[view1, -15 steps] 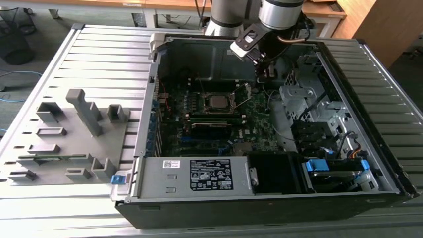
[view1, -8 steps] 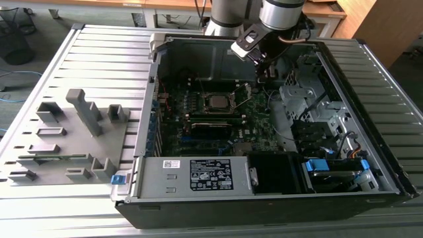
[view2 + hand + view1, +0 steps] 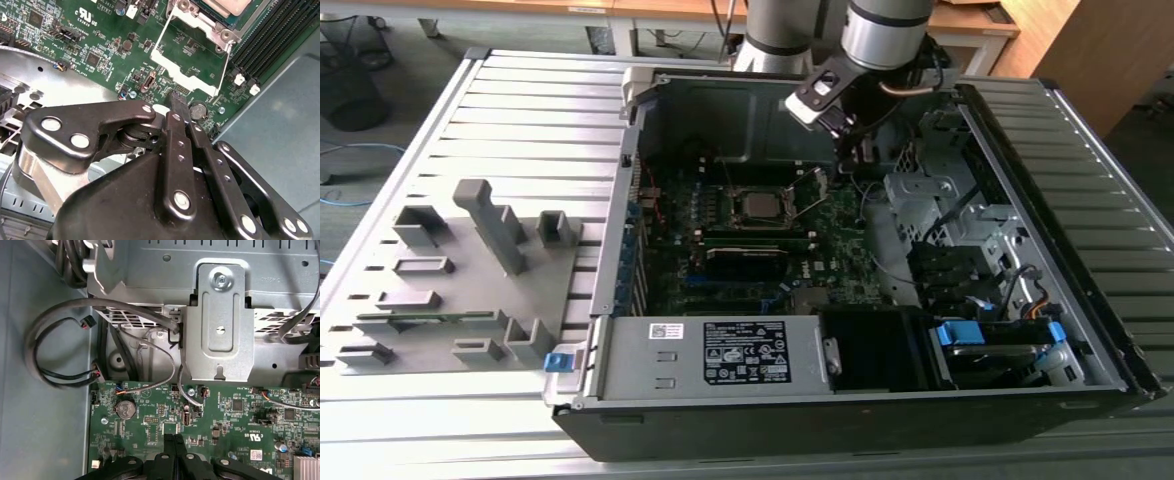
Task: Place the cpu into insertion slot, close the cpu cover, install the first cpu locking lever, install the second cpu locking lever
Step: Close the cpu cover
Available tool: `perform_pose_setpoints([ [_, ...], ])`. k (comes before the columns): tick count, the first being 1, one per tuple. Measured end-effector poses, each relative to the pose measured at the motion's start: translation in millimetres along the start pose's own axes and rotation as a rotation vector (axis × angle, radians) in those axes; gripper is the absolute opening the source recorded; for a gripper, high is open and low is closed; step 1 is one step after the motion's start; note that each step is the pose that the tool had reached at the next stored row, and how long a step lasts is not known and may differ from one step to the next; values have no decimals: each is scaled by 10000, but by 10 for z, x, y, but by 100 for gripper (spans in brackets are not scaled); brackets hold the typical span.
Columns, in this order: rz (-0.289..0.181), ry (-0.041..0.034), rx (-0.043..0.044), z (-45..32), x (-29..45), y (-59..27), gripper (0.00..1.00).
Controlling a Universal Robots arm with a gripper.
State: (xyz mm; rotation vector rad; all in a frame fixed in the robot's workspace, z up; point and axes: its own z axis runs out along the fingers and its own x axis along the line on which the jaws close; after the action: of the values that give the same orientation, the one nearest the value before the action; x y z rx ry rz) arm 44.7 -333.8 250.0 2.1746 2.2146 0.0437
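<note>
A: Second wrist view: what is lost?
B: The cpu (image 3: 226,6) is cropped by the picture's edge; beneath it the insertion slot (image 3: 212,27) is covered save its metal rim. The gripper (image 3: 175,102) hides part of the motherboard (image 3: 100,50).
A: First wrist view?
B: The gripper's linkage is cut off at the edge; the grey cables (image 3: 125,305) run out of sight behind the metal bracket (image 3: 220,325).
A: Exterior view?
B: The arm (image 3: 887,30) leaves the frame; contact between jaws and board is too small to tell.

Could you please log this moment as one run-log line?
cpu: in insertion slot | cpu cover: raised open | gripper: shut, tip at cover edge
</note>
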Motion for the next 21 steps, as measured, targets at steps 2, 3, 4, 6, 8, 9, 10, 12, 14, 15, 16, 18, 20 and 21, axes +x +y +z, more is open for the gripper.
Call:
perform_pose_setpoints([
  [2, 0, -5, 0, 24, 0, 0, 11],
  [3, 0, -6, 0, 36, 0, -1, 11],
  [4, 0, -9, 0, 48, 0, -1, 11],
  [6, -1, -10, 0, 73, 1, -2, 11],
  [8, -1, -12, 1, 79, 0, -2, 11],
  [9, -1, -13, 1, 79, 0, -2, 11],
  [10, -1, -14, 1, 79, 0, -2, 11],
  [12, -2, -9, 0, 81, 1, -8, 11],
  [14, 0, 4, -3, 83, 1, -33, 11],
  [15, 1, 9, -5, 84, 2, -51, 11],
  [16, 0, 9, -9, 84, 2, -74, 11],
  [18, 0, 15, -18, 85, 3, -138, 11],
  [20, 2, 44, -21, 89, 4, -204, 11],
  [21, 2, 50, -22, 91, 5, -240, 11],
])
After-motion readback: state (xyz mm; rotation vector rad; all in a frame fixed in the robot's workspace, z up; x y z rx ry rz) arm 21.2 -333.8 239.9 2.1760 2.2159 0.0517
